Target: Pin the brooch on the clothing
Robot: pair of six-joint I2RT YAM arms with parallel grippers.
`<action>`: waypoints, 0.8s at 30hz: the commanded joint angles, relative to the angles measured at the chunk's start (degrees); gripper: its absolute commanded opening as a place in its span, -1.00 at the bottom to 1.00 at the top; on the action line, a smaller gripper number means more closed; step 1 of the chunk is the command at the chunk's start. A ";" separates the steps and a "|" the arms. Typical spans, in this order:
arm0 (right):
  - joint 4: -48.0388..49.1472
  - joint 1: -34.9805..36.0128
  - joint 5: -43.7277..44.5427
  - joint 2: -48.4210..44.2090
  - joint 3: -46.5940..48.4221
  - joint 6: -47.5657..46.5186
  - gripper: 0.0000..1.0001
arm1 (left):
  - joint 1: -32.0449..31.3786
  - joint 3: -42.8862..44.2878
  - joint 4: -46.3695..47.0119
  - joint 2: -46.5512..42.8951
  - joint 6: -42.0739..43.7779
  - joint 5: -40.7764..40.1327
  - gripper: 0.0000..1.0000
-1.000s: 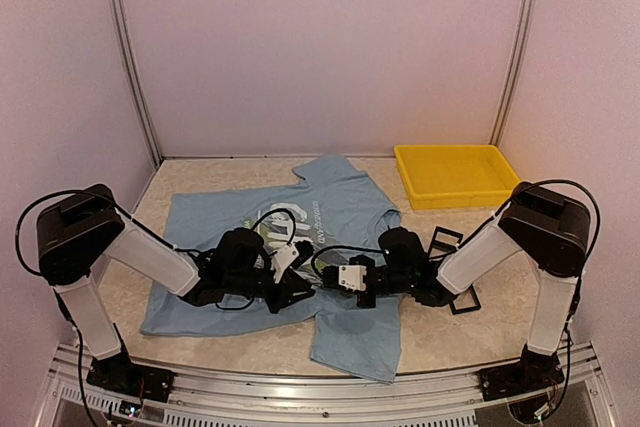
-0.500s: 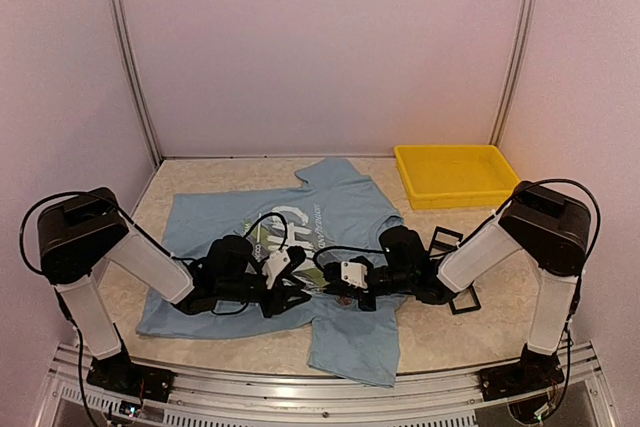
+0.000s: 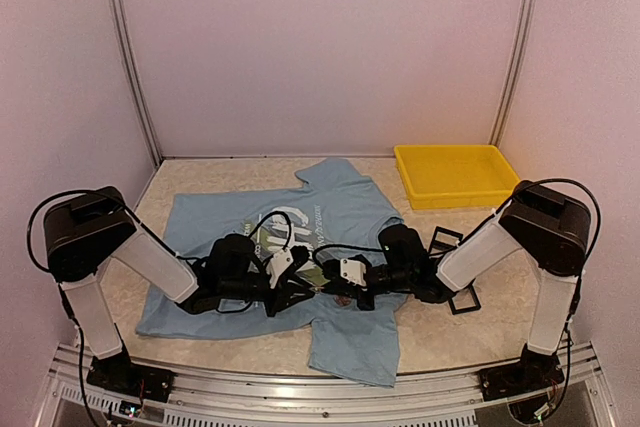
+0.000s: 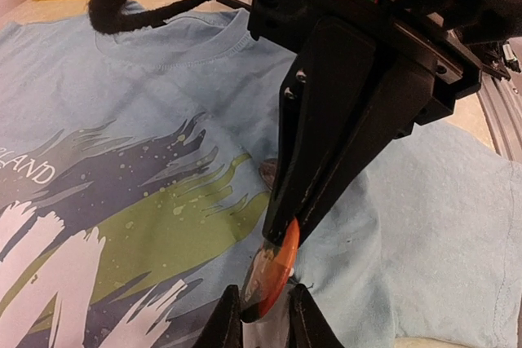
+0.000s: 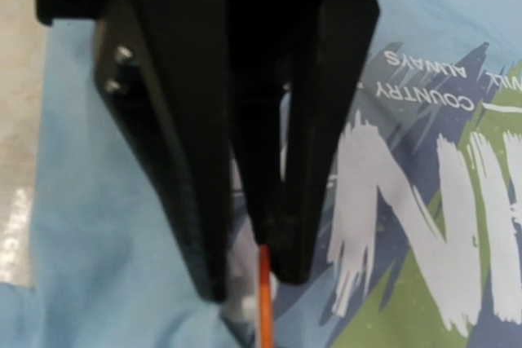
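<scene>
The clothing, a light blue T-shirt [image 3: 340, 209] with white lettering and green streaks, lies flat on the table. Both grippers meet low over its chest print. My right gripper [image 5: 259, 265] is shut on the top edge of the brooch [image 4: 278, 269], a round orange disc held on edge just above the fabric [image 4: 122, 103]. In the left wrist view the right gripper [image 4: 283, 230] reaches in from the upper right. My left gripper [image 4: 263, 321] has its fingertips on either side of the brooch's lower edge and pale back, still a little open. The brooch [image 5: 264, 303] appears as a thin orange line in the right wrist view.
A yellow tray [image 3: 455, 175] stands at the back right. Two small black frames [image 3: 445, 239] [image 3: 462, 299] lie on the table right of the shirt, beside my right arm. White walls with metal posts enclose the table.
The left gripper kept its fingers a little open around the brooch's lower edge. The right gripper edged left with the brooch, closer to the left gripper.
</scene>
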 commanded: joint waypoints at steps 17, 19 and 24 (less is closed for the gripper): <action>0.22 -0.03 -1.89 -1.08 1.94 -0.75 -1.00 | 0.13 0.99 -2.83 -2.06 1.50 -0.55 -0.49; 0.24 -0.07 -2.24 -1.04 2.32 -0.16 -1.00 | 0.21 0.80 -3.45 -3.29 3.41 -2.38 -0.49; 0.98 -0.03 -2.74 -1.01 1.56 1.55 -1.00 | 0.39 1.19 -7.58 -4.63 5.31 -3.01 -0.47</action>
